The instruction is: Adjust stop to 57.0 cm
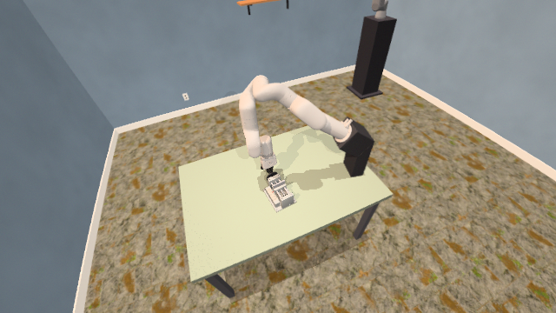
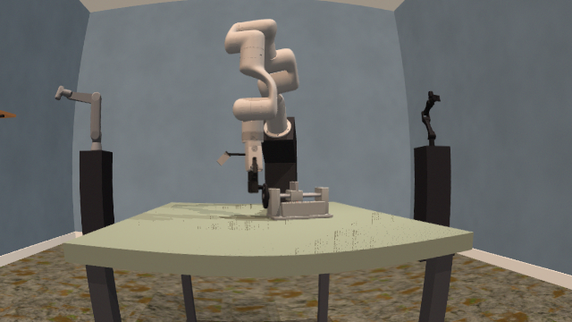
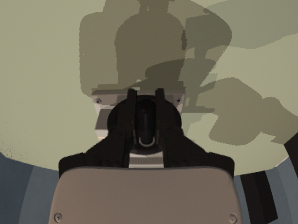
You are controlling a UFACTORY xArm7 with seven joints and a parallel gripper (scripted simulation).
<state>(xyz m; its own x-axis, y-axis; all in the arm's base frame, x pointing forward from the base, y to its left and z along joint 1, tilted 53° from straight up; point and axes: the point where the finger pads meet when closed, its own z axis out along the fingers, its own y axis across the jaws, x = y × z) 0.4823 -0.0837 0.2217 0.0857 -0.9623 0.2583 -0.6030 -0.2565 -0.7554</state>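
A small grey stop fixture [image 2: 299, 205] stands near the middle of the pale green table; it also shows in the top view [image 1: 280, 193]. A screw rod runs along its top, and a block-shaped stop [image 2: 294, 192] sits on the rod toward the handwheel end. A black handwheel [image 2: 264, 196] is at the fixture's left end in the exterior view. My gripper [image 2: 255, 187] points down and is shut on the handwheel. In the wrist view the black fingers close around the dark wheel [image 3: 145, 137], which hides most of the fixture.
The arm's black base pedestal [image 1: 358, 148] stands at the table's far right edge. Two black pedestals [image 2: 95, 188] [image 2: 432, 183] with small arm models stand on the floor beside the table. The table edge [image 2: 268, 261] lies in front.
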